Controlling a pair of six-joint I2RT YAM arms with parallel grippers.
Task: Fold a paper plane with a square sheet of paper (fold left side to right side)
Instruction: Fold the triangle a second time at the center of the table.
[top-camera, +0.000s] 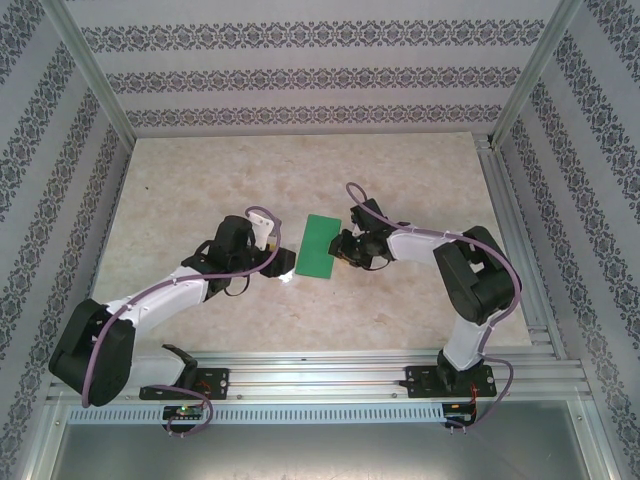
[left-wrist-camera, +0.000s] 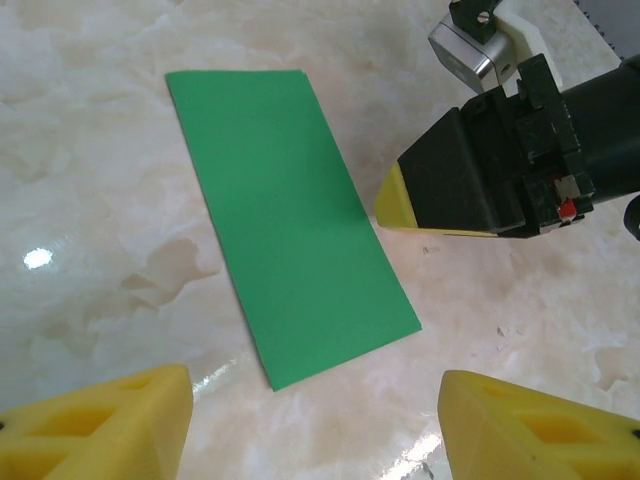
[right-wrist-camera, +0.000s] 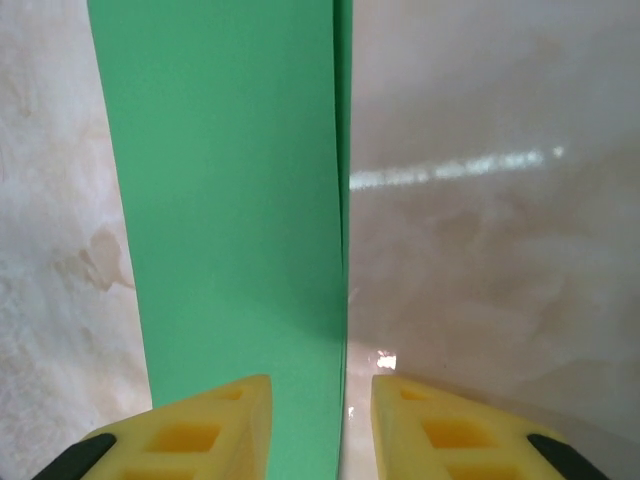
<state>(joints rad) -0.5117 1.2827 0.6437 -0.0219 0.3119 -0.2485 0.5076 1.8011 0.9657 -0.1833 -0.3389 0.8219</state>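
Top external view first: we've got the pale marble-look table (top-camera: 200, 170) with the left arm (top-camera: 160, 295) and the right arm (top-camera: 470, 270) both reaching in toward the middle. The square sheet of paper (top-camera: 320, 247) lies flat right between them. It's not reading as a square now, more a tall green rectangle, so our guess is that the left-side-to-right-side fold is already laid down.

The left gripper (top-camera: 275, 262) sits just beside the paper's left long edge, apart from it. On the left wrist view its yellow fingers (left-wrist-camera: 130, 415) are spread wide with nothing between them but table and the near end of the sheet.

The right gripper (top-camera: 350, 250) is at the right long edge. On the right wrist view its fingers (right-wrist-camera: 210, 430) are close together with a narrow gap. The paper's edge runs up through that gap, but we can't see anything pinched; the sheet looks flat on the table. Along that same edge we can make out two layers a hair out of line, which fits the loose edges sitting on the right and the crease on the left.

So we'd call this the tail end of the first fold. The next move probably wants the crease pressed flat. After that, one gripper needs to pin the sheet while the other teases up a thin corner, which looks fiddly on a slick top.
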